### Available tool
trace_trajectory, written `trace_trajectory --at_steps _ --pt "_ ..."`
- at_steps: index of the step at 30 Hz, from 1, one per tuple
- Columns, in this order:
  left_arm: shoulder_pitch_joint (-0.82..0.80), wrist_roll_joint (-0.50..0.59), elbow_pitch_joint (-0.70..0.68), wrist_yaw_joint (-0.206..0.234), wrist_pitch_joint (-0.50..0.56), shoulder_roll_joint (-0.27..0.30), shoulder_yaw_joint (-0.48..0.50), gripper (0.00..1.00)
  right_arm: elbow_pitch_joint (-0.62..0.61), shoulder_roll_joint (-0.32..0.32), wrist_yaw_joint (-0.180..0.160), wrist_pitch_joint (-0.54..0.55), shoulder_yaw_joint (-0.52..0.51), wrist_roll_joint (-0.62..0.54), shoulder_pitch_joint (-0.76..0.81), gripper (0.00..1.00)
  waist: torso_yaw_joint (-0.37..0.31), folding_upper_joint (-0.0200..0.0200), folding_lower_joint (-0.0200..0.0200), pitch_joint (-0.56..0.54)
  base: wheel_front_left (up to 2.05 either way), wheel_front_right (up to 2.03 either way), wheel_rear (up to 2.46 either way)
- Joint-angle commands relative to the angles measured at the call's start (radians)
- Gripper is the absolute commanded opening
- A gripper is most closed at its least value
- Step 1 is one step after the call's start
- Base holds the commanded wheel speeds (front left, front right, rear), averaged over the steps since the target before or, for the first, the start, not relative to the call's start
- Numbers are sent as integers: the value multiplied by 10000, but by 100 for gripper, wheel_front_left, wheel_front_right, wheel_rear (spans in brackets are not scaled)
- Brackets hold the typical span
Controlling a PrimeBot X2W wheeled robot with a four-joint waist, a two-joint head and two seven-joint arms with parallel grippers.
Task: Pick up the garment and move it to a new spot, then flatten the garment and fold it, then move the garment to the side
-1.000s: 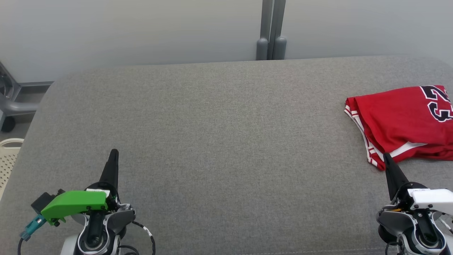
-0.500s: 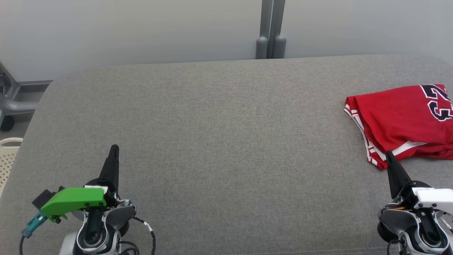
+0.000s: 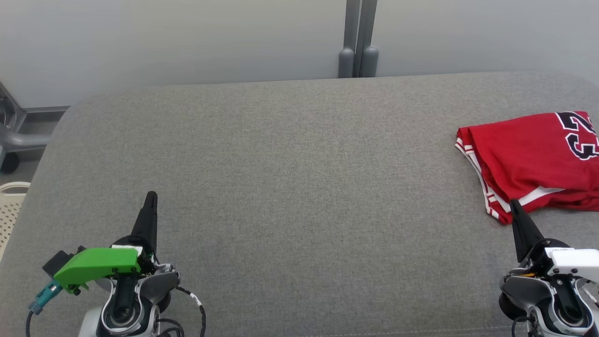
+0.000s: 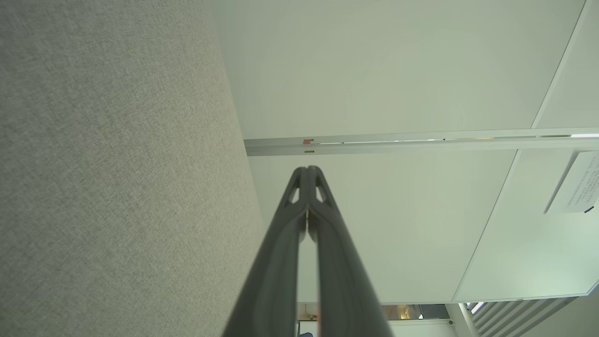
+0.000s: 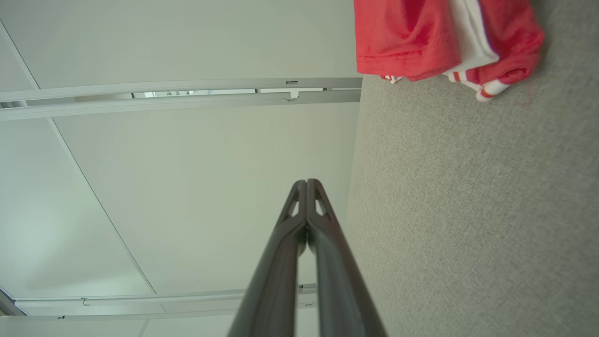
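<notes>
Red garment point(image 3: 529, 159): folded, lying at right edge of grey padded surface point(image 3: 299, 196). Left gripper point(image 3: 150, 195): clenched, empty, well apart from garment. Right gripper point(image 3: 514, 204): clenched, empty, near garment's front hem. Judged: final move-aside step finished; no further grasp called for.

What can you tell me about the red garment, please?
The garment is a red jersey-like piece of soft knit fabric with white-and-red striped trim and a dark, white-edged number partly cut off by the head view's right edge. It lies folded in layers, somewhat rumpled, at the right side of the grey surface, resting on it. The shut right gripper points at its near corner and seems clear of it.
</notes>
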Motion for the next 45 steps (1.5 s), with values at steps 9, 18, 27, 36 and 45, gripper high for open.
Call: trace_trajectory --at_steps 9,18,27,36,45 --pt "-137 -44 21 -53 31 -3 37 0 -31 -41 4 36 -16 41 -96 0 0 -1 0 0 0 0 0" --pt "-137 -44 19 -53 30 -2 36 0 -31 -41 4 35 -15 41 -95 0 0 -1 0 0 0 0 0" --pt "-137 -45 18 -53 30 -2 35 0 -31 -41 4 35 -15 41 -95 0 0 -1 0 0 0 0 0" --pt "-137 -44 18 -53 29 -2 35 0 -31 -41 4 35 -15 41 -94 0 0 -1 0 0 0 0 0" --pt "-137 -44 17 -54 29 -2 36 0 -31 -41 4 35 -15 41 -94 0 0 -1 0 0 0 0 0"
